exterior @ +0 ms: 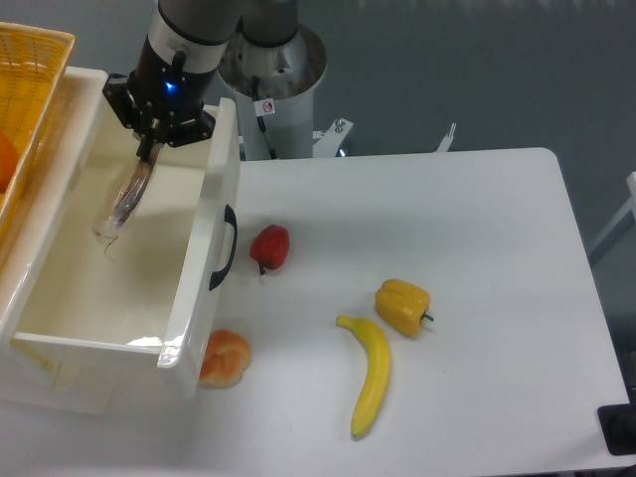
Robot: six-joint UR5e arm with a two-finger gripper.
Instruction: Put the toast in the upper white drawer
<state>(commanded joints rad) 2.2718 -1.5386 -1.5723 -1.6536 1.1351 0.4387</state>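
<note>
Toast (pixel 123 203) is hanging edge-down inside the upper white drawer (pixel 195 260), upper left of the frame. Gripper (pixel 149 151) is clamping its top edge.

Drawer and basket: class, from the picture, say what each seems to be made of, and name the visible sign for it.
The upper white drawer looks like glossy moulded plastic: smooth walls, bright highlights along the rim, with a dark curved handle. The yellow basket looks woven, perhaps wicker or plastic strands: a lattice of crossing strips shows, but the picture cannot settle which.
</note>
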